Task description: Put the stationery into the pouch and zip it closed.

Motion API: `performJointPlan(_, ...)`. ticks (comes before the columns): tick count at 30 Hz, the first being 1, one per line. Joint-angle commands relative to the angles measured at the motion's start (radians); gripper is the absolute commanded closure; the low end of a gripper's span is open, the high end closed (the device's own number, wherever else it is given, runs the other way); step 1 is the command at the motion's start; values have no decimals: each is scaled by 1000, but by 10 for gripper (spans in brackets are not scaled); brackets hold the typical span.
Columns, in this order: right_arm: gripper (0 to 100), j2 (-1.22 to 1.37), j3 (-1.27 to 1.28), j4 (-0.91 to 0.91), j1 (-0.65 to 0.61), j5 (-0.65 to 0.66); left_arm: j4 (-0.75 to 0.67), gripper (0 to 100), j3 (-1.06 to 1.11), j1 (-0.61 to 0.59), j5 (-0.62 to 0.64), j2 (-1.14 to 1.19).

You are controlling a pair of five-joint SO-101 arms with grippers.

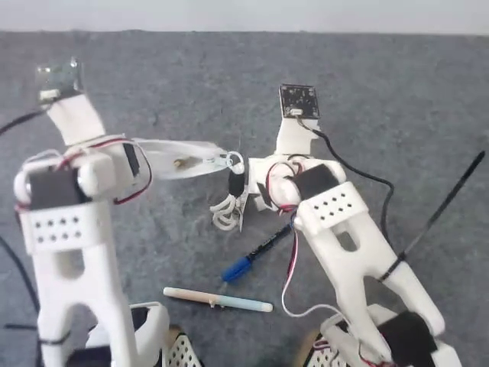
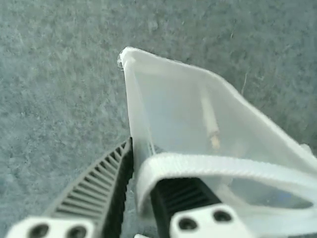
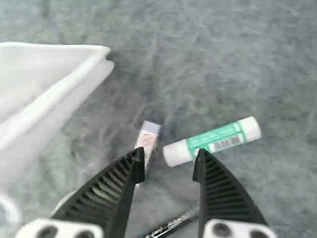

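While the high view is looking down over the grey bench [image 1: 382, 99], the left arm [image 1: 69, 222] is holding the translucent pouch [image 1: 187, 159] raised at centre frame. The pouch's free end is reaching toward the right gripper [image 1: 235, 200], probably so items can be passed across. A blue pen [image 1: 254, 254] and a pale marker [image 1: 218, 300] are lying loose at lower centre, not yet in the pouch. White loops [image 1: 225, 215] beneath the right gripper are proving hard to identify, and the gripper body is covering whatever is lying under it.

Left wrist view: the left gripper [image 2: 143, 168] is clamping its jaws on the pouch's edge just beside the webbing band [image 2: 198, 166], propping the pouch open. One slim stick-like item [image 2: 210, 121] is showing through the wall, already inside; its kind is unclear. The frame is cutting off the pouch's near corner.

Right wrist view: the right jaws are standing wide and empty. They are hanging over a green-and-white glue stick [image 3: 213, 140] and a small eraser [image 3: 147, 140] just beside it, and the glue stick's end is lying between the tips, a likely line-up for a pick. The pouch is sitting near. A dark pen barrel [image 3: 171, 225] is running out of frame.
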Motion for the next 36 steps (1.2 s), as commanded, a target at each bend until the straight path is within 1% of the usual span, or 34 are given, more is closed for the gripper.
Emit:
performJointPlan(1,843,27,-69,13,56,-40,71,991,-150,-3,-11,83)
performJointPlan(7,842,179,-164,110,68,-163,72,991,-196,-3,-3,163)
performJointPlan(9,842,236,-212,145,70,-203,75,990,-205,-5,25,170)
performJointPlan(13,842,338,-272,170,70,-259,72,990,-206,-5,34,178)
performJointPlan(17,842,426,-302,160,90,-261,72,990,-206,-5,35,180)
performJointPlan(23,842,544,-390,162,162,-261,74,990,-205,-5,35,180)
performJointPlan(30,846,673,-477,163,168,-258,77,990,-203,-5,35,180)
performJointPlan(36,847,740,-531,168,203,-256,78,990,-202,-5,35,180)
